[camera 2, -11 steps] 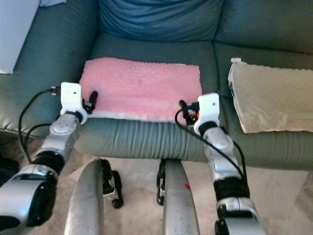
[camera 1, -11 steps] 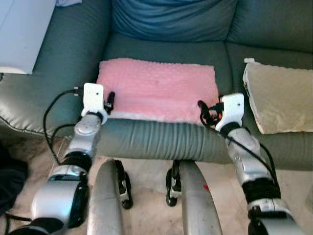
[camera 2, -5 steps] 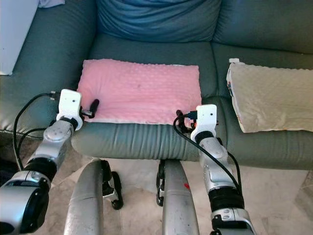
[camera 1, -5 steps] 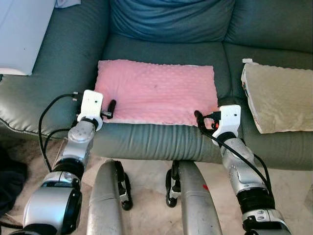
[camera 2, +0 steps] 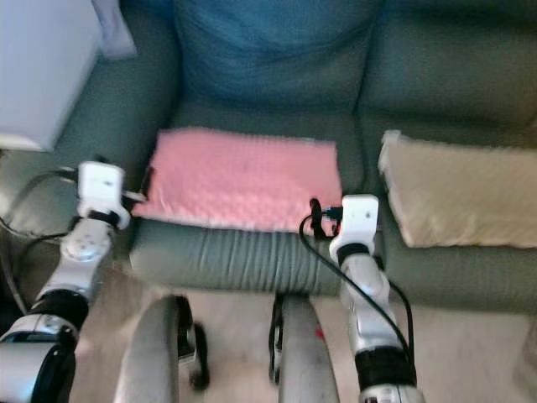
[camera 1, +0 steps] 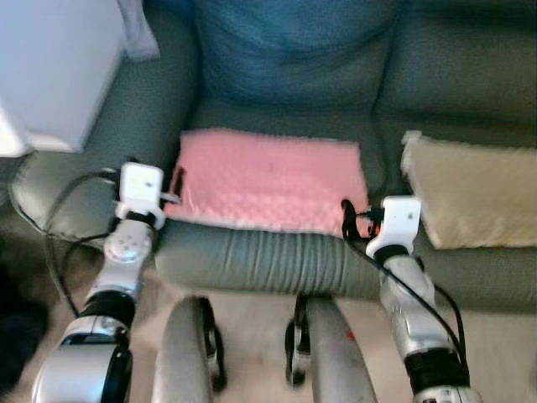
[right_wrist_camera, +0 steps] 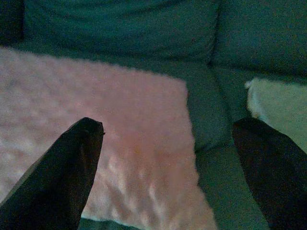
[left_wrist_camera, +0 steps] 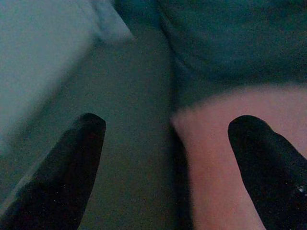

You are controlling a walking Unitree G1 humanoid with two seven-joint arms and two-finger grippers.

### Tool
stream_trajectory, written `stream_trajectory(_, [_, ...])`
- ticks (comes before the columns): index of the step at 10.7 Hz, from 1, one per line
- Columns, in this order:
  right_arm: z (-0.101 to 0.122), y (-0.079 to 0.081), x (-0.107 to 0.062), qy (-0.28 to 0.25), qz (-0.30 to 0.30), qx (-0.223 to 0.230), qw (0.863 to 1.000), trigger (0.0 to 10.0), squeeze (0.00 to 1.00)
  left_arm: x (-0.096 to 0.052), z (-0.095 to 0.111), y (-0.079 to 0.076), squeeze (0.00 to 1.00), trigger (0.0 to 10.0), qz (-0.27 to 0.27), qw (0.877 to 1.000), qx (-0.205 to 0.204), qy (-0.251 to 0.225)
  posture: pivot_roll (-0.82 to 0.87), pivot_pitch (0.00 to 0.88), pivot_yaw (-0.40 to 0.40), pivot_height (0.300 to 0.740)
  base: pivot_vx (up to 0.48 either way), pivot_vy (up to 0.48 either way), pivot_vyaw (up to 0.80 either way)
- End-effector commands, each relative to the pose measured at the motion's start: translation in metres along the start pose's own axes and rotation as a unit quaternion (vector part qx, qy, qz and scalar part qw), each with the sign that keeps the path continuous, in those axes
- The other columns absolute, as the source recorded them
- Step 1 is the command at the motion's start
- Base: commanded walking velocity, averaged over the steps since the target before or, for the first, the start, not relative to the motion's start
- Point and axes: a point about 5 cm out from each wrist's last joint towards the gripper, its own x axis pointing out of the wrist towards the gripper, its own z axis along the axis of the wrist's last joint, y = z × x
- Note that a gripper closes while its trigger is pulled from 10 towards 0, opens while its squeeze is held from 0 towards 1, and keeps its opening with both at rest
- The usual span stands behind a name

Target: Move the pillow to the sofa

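A pink, bumpy pillow [camera 1: 268, 180] lies flat on the left seat of the grey-green sofa [camera 1: 252, 260]. My left gripper [camera 1: 176, 183] is at the pillow's left edge, open; in the left wrist view the pillow's edge [left_wrist_camera: 240, 110] runs between the spread fingers [left_wrist_camera: 72, 177]. My right gripper [camera 1: 348, 217] is at the pillow's front right corner, also open. The right wrist view looks over the pillow [right_wrist_camera: 120, 120] between two wide-apart fingers [right_wrist_camera: 62, 182]. Neither gripper holds anything.
A beige cushion [camera 1: 470, 197] lies on the right seat, close to my right arm. A blue back cushion [camera 1: 285, 59] stands behind the pillow. A white slab [camera 1: 50, 75] rests on the sofa's left armrest. My legs [camera 1: 336, 353] stand on the floor before the sofa.
The camera has tilted up and blurred, showing more of the backrest. Both grippers stay open at the pillow's front corners. The pillow has not moved on the seat.
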Motion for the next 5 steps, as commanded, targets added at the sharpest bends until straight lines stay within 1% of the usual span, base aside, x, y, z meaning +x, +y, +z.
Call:
stream_trajectory(1, [0.003, -0.003, -0.003, -0.011, -0.010, -0.003, 1.000, 10.0, 1.00, -0.005, -0.002, 0.008, 1.00, 10.0, 0.021, 1.000, 0.008, -0.005, -0.06, 0.054, -0.035, 0.635, 0.000, 0.000, 0.00])
stream_trajectory(2, [0.003, -0.005, -0.009, -0.014, -0.015, -0.002, 1.000, 10.0, 1.00, -0.011, -0.001, 0.006, 1.00, 10.0, 0.013, 1.000, -0.011, -0.013, -0.06, 0.028, -0.037, 0.635, 0.000, 0.000, 0.00])
stream_trajectory(3, [0.002, -0.010, -0.014, -0.013, -0.026, -0.003, 1.000, 10.0, 1.00, -0.021, -0.005, -0.002, 1.00, 10.0, -0.012, 1.000, -0.027, -0.005, -0.05, 0.010, -0.039, 0.635, 0.000, 0.000, 0.00])
stream_trajectory(4, [0.000, -0.015, -0.021, -0.008, -0.032, -0.005, 0.999, 10.0, 1.00, -0.034, -0.013, -0.012, 0.67, 10.0, -0.029, 0.999, -0.036, 0.010, -0.04, 0.003, -0.042, 0.635, 0.000, 0.000, 0.00])
stream_trajectory(5, [-0.004, -0.015, -0.029, 0.001, -0.023, 0.001, 1.000, 10.0, 1.00, -0.045, -0.021, -0.020, 0.00, 10.0, -0.041, 0.998, -0.049, 0.028, -0.04, 0.000, -0.046, 0.635, 0.000, 0.000, 0.00])
